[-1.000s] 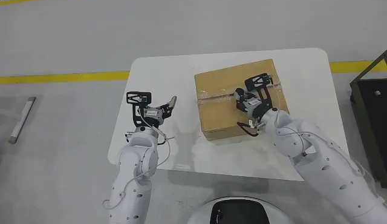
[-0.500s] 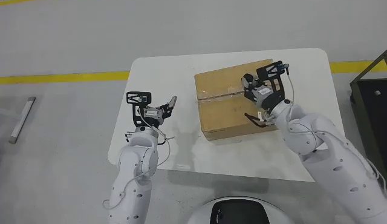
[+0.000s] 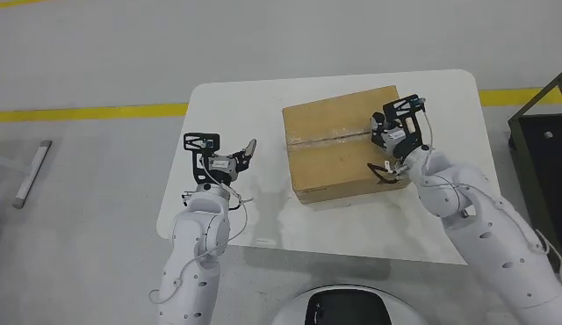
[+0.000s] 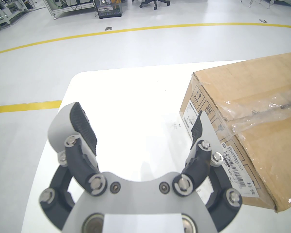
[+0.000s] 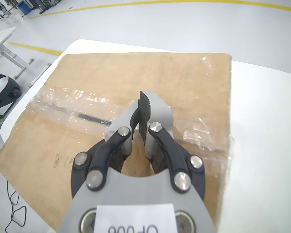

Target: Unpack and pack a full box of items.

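While box [image 3: 334, 162] lies lengthwise across table [image 3: 263, 105], right claw [image 5: 141, 104] pressed together — left claw [image 4: 138, 115] spread.

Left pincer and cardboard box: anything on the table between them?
Nothing: between the left pincer and the cardboard box there is only bare white table, as the top view shows.

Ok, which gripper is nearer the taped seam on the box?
Right. The right gripper, shut, is over the box, right at its taped seam and toward one end. The left gripper, open, is over bare table beside the box, apart from it.
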